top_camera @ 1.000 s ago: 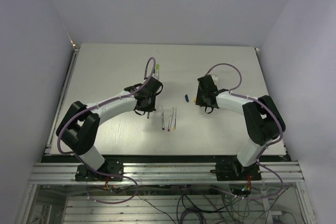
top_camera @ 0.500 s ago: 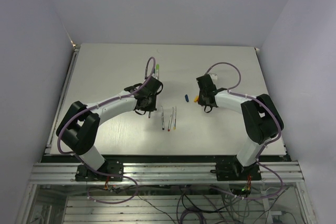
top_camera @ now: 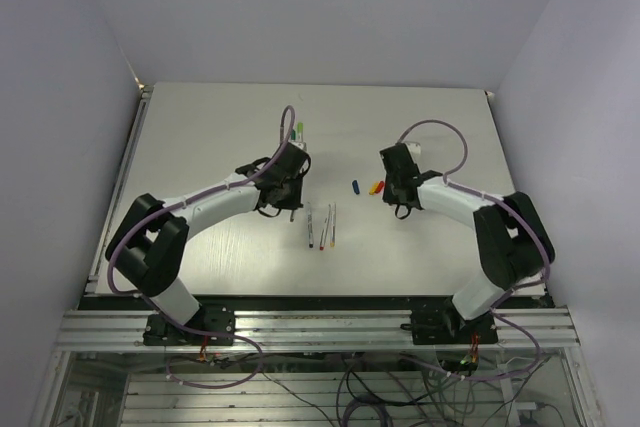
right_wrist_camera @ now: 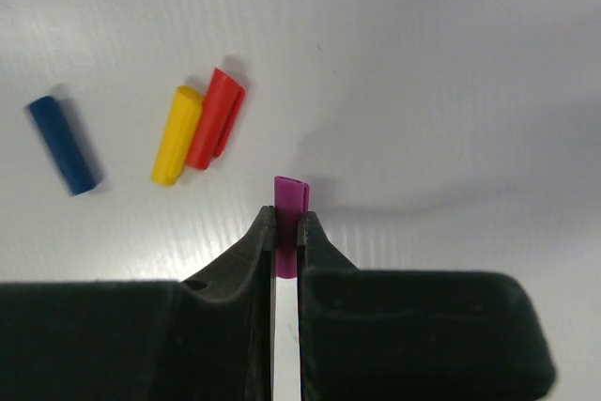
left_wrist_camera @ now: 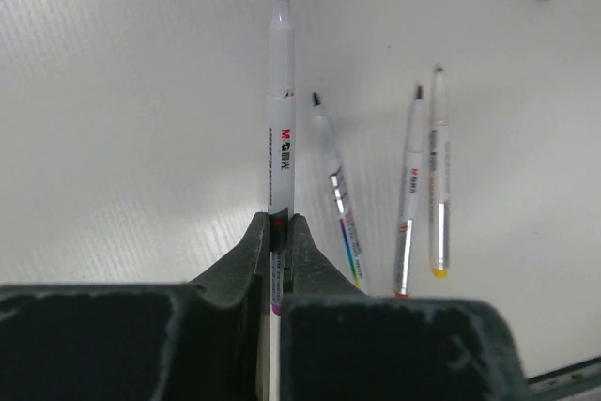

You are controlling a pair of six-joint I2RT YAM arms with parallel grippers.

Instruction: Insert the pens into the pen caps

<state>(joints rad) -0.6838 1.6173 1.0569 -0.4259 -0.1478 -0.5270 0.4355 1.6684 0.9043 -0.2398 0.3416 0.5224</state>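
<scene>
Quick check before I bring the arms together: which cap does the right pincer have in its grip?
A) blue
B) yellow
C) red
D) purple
D: in the right wrist view the right pincer is closed on the purple cap, while the blue cap, yellow cap and red cap lie loose on the table.
</scene>
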